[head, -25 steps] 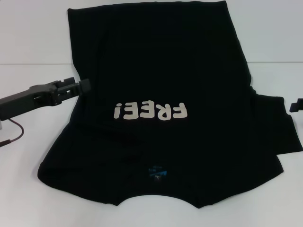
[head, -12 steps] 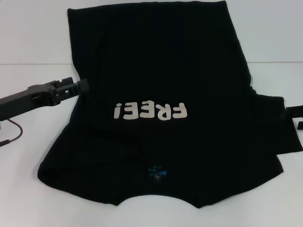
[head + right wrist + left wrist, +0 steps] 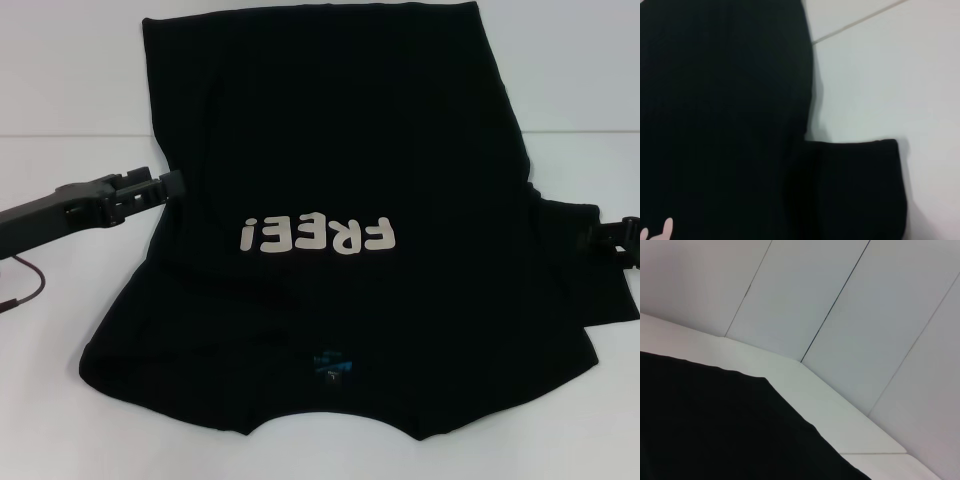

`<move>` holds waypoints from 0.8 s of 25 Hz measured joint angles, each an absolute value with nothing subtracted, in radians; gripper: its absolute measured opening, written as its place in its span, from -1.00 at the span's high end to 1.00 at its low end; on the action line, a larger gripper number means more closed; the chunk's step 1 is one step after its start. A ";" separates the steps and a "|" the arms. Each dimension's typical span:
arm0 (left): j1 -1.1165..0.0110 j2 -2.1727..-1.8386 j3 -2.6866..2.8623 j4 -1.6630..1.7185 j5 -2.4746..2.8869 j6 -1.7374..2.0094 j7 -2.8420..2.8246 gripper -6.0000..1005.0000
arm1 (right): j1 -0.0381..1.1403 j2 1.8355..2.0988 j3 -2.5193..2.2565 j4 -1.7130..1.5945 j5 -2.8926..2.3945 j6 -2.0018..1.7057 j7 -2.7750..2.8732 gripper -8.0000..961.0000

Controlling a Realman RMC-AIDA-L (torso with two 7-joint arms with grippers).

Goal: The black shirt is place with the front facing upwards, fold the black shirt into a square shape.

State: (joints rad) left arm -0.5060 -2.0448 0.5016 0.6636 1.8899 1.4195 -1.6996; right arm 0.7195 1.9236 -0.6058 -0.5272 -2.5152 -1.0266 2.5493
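Left gripper [image 3: 172, 186] fingers at black shirt [image 3: 340, 150] edge; right gripper [image 3: 612, 238] at sleeve.

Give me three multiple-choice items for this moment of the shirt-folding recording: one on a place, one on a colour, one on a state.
1. Where is the left gripper?
A. at the black shirt's left edge, level with the lettering
B. on the neck label
C. beyond the shirt's far hem

2. What colour is the "FREE!" lettering?
A. blue
B. white
C. red

3. How does the right sleeve lie?
A. folded in over the chest
B. bunched under the collar
C. spread out sideways on the white table

Answers:
1 A: the head view shows the gripper against the shirt's left side, slightly above the lettering's height.
2 B: the letters show white on black fabric; only the neck label is blue.
3 C: the sleeve sticks out past the body, with the right gripper at its outer end.
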 joint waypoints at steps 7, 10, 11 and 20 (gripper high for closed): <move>-0.499 -2.045 0.496 0.664 1.890 1.417 -1.700 -0.45 | 0.715 1.932 -0.596 -0.527 -2.513 -1.017 2.553 -0.37; -0.496 -2.045 0.481 0.664 1.890 1.418 -1.700 -0.45 | 0.710 1.929 -0.583 -0.527 -2.511 -1.017 2.554 -0.09; -0.496 -2.045 0.479 0.664 1.890 1.418 -1.700 -0.45 | 0.710 1.929 -0.581 -0.527 -2.510 -1.017 2.554 0.00; -0.495 -2.045 0.475 0.665 1.890 1.418 -1.700 -0.45 | 0.709 1.934 -0.580 -0.528 -2.509 -1.014 2.546 0.57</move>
